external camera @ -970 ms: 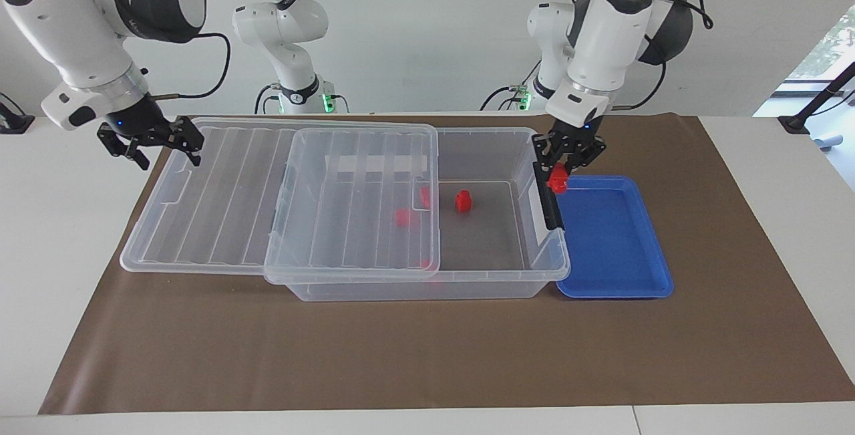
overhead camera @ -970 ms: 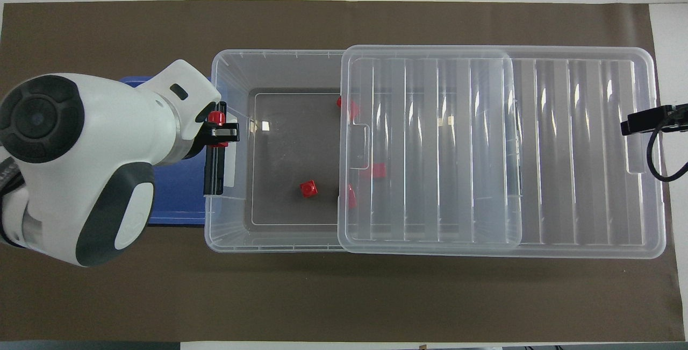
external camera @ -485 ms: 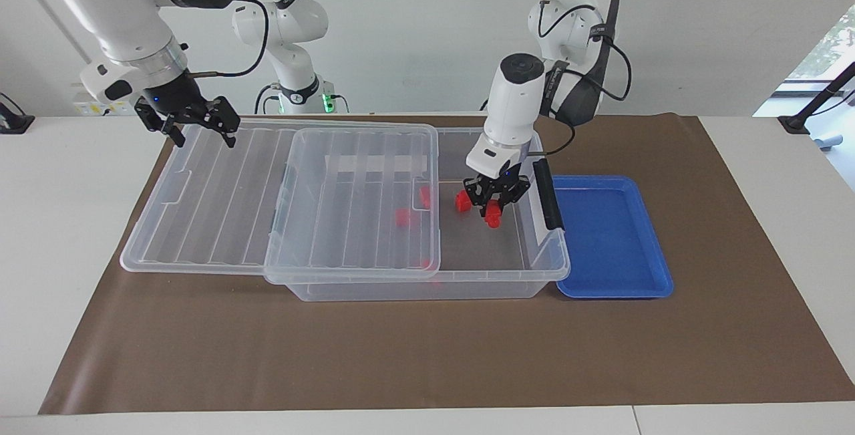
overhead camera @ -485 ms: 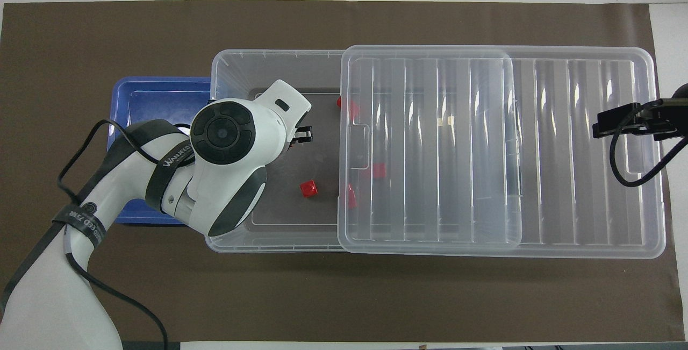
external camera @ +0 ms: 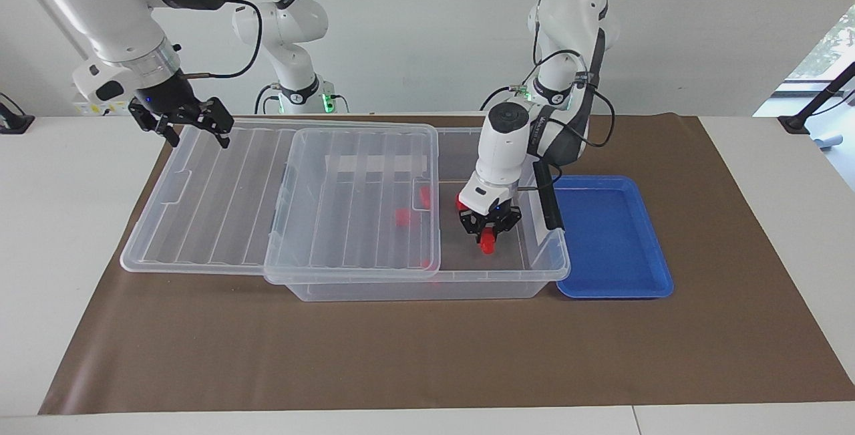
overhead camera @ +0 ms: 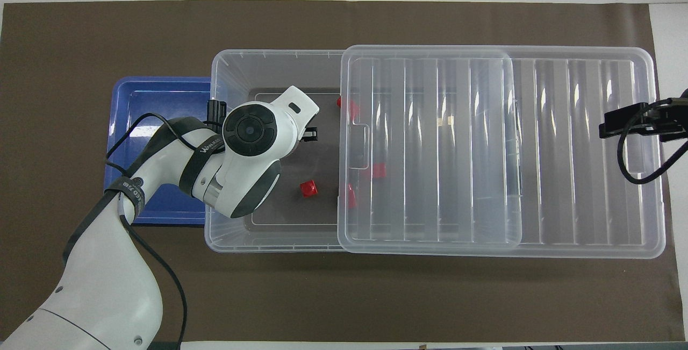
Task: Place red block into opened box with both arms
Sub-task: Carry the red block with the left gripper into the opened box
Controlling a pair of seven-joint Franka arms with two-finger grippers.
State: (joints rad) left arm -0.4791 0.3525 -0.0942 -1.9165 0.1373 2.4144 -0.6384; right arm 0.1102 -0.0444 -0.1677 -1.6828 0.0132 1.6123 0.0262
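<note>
Facing view, from its left edge across: the right gripper (external camera: pixel 182 122) hangs over the lid (external camera: pixel 220 194) at that lid's 11 o'clock corner, jaws spread wide and holding nothing; half a second ago it was in almost the same spot, and a second ago it sat lower and farther out past the lid's end. The lid lies slid sideways, half on the box (external camera: pixel 427 274) and half overhanging toward the right arm's end of the table, unchanged across the frames. Through the lid three red blocks show dimly inside the box; one (external camera: pixel 401 216) lies near the middle.

Next comes the uncovered part of the box. The left gripper (external camera: pixel 488 234) is down inside it, jaws clamped on the red block (external camera: pixel 488 242), which hangs just above the box floor at about 5 o'clock of the open area. A second ago this gripper held the block up over the box's end wall by the black latch (external camera: pixel 549 198); half a second ago it was over the opening, higher than now. Another loose block (overhead camera: pixel 308 188) lies on the floor nearer the robots, partly hidden by the wrist in this view.

At 3 o'clock of the box, touching its end, sits the blue tray (external camera: pixel 611 238).
</note>
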